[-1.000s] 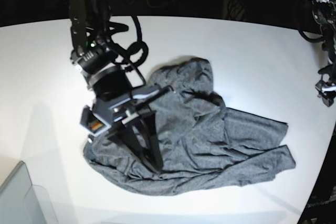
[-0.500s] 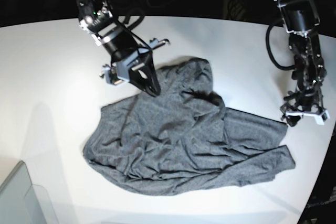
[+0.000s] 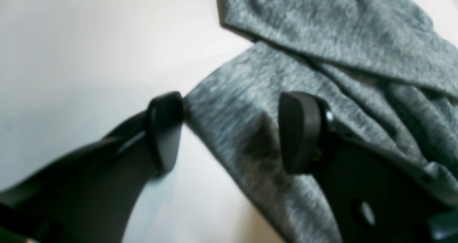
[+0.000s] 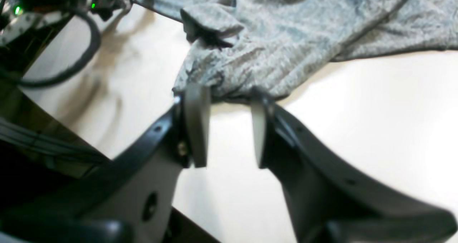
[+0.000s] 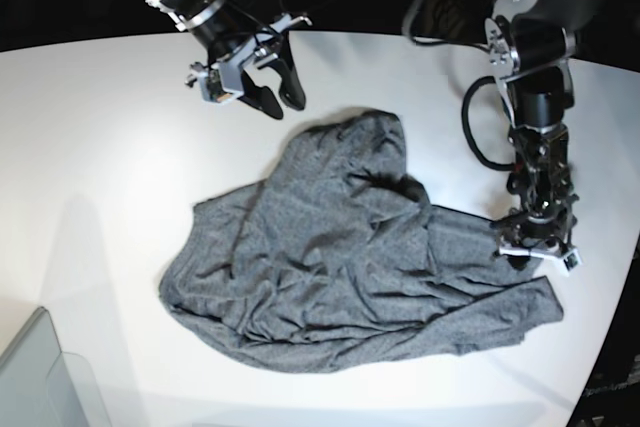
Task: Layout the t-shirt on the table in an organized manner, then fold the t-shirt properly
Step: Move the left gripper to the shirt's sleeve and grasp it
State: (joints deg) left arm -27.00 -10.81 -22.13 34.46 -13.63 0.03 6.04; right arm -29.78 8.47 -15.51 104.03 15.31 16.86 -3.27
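T-shirt [image 5: 355, 267] first: you have it lying crumpled on the table [image 5: 90, 147], bunched into folds, with one lobe reaching toward the far edge and a long flap running out to the side where your left arm works.

Start at the left of the base view. Your right gripper [image 5: 280, 99] hangs above bare tabletop just beyond the far lobe of the cloth, apart from it. Its jaws stand a moderate way apart and nothing is between them; from its own wrist camera you see the fabric's edge just past the fingertips [image 4: 196, 125], with white table under the gap. Below and well away from that gripper, at the near corner, a translucent grey bin [image 5: 40, 377] pokes into view; you cannot see what is in it.

Move across the heap. Nothing else lies on the table around the shirt, and no object blocks either tool's path to it.

At the right of the base view, your left gripper [image 5: 537, 252] points down at a slant at the end of the long flap. In its wrist view the jaws are spread wide and straddle the hem corner: one pad [image 3: 165, 128] sits on the table right at the cloth's edge, the other over the fabric. The cloth lies flat between them, not pinched. A black cable [image 5: 478, 127] loops beside that arm, above the table.
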